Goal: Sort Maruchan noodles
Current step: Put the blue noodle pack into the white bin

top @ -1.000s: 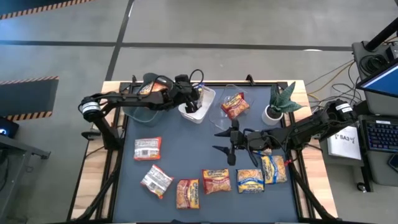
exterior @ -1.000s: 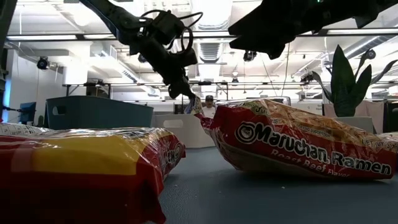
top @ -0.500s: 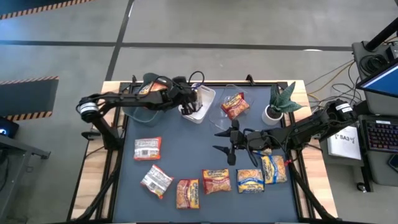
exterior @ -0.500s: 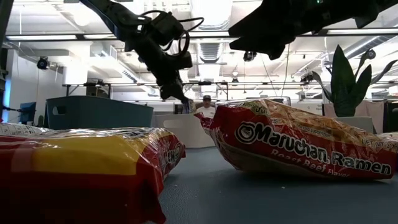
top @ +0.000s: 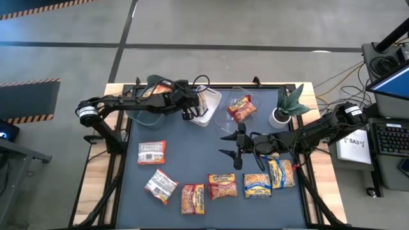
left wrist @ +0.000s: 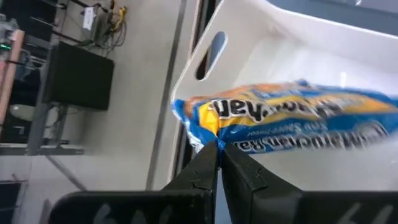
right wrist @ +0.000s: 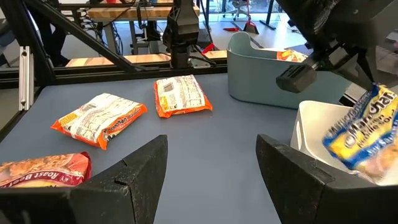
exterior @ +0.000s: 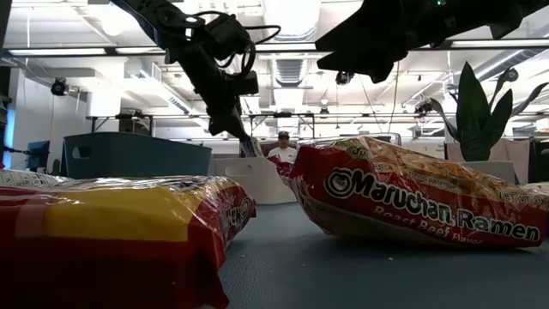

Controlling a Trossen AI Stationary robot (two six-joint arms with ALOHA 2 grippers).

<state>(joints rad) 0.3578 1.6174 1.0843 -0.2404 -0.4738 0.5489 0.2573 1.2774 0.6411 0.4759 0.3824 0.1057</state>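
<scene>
My left gripper (top: 190,110) (left wrist: 217,155) is at the white bin (top: 211,102) (right wrist: 323,149), shut on a blue-and-yellow noodle packet (left wrist: 292,118) (right wrist: 364,127). My right gripper (top: 228,145) (right wrist: 211,180) hovers open over the middle of the table and touches nothing. Several packets lie flat on the mat: whitish-red ones (top: 151,152) (top: 160,186), orange ones (top: 193,199) (top: 222,186), and blue-and-yellow ones (top: 257,185) (top: 281,172). An orange packet (top: 241,107) lies in the clear bin, and another (top: 153,91) lies in the grey-green bin (right wrist: 261,81). My left gripper pinches the blue-and-yellow packet between its two fingers (left wrist: 199,171), by a corner of one short end (left wrist: 202,134). The fingers come from the table's left, slanting down. The packet stretches away from them into the white bin; whether it rests on the bin I cannot tell.
A potted plant (top: 286,105) stands at the far right corner, by the clear bin (top: 225,110). In the low view two packets (exterior: 412,202) (exterior: 111,232) lie close to the camera. Bare mat lies between the bins and the near row of packets.
My left gripper has drawn back toward the table's left edge, staying shut and taking the packet with it across the white bin. My right arm has kept still.
</scene>
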